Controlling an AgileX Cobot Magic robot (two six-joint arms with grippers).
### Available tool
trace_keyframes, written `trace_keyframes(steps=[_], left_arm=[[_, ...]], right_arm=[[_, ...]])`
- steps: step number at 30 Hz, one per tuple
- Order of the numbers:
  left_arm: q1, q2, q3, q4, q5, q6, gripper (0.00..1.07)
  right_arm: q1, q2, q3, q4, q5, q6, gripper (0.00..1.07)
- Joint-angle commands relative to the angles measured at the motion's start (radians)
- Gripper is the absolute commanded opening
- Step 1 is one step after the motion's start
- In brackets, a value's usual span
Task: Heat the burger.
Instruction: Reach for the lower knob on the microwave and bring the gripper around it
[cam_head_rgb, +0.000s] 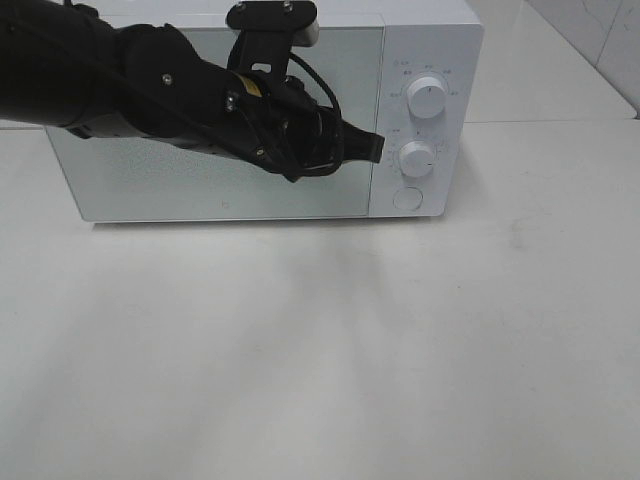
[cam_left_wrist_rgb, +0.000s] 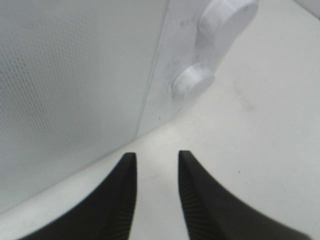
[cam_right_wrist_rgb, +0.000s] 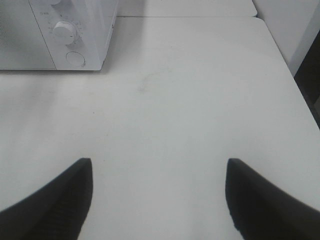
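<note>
One end effector (cam_head_rgb: 376, 148), the left, hovers by the microwave dial (cam_head_rgb: 417, 158).

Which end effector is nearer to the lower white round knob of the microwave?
Left. The left end effector is close beside the lower white round knob. The right end effector hangs over the white table, far from it.

Shows a white matte tabletop (cam_head_rgb: 320, 380) filling the lower two thirds of the exterior view, with soft grey shadows at centre under diffuse, even light. Meets a second white slab along a thin seam (cam_head_rgb: 560, 121) at mid-right. Ends against a pale tiled wall (cam_head_rgb: 605, 40) in the upper right corner. Bears a faint smudge (cam_right_wrist_rgb: 146, 85) in the right wrist view and drops off to a dark gap (cam_right_wrist_rgb: 311, 85) past the table's edge.
</note>
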Motion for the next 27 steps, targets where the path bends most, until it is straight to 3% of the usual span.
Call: trace_keyframes(steps=[1,2,3,4,7,18,21,27], left_arm=[[-0.005,-0.031,-0.008,-0.007,0.125,-0.013,0.78],[-0.005,-0.031,-0.008,-0.007,0.125,-0.013,0.78],[-0.005,-0.039,-0.008,-0.015,0.183,-0.013,0.94],[-0.005,-0.046,-0.008,-0.019,0.259,-0.012,1.02],[-0.005,-0.051,-0.008,-0.019,0.296,-0.012,1.02],[-0.002,-0.107,-0.008,0.034,0.683,-0.009,1.02],[-0.002,-0.111,-0.008,0.042,0.708,-0.009,1.02],[0.018,-0.126,-0.008,0.089,0.814,-0.058,1.02]], right_arm=[[-0.003,-0.027,0.005,-0.003,-0.011,0.005,0.73],[-0.003,-0.027,0.005,-0.003,-0.011,0.005,0.73],[-0.003,-0.027,0.005,-0.003,-0.011,0.005,0.73],[-0.003,-0.027,0.005,-0.003,-0.011,0.005,0.73],[-0.003,-0.027,0.005,-0.003,-0.011,0.005,0.73],[-0.003,-0.027,0.005,-0.003,-0.011,0.005,0.73],[-0.003,-0.027,0.005,-0.003,-0.011,0.005,0.73],[-0.003,-0.027,0.005,-0.003,-0.011,0.005,0.73]])
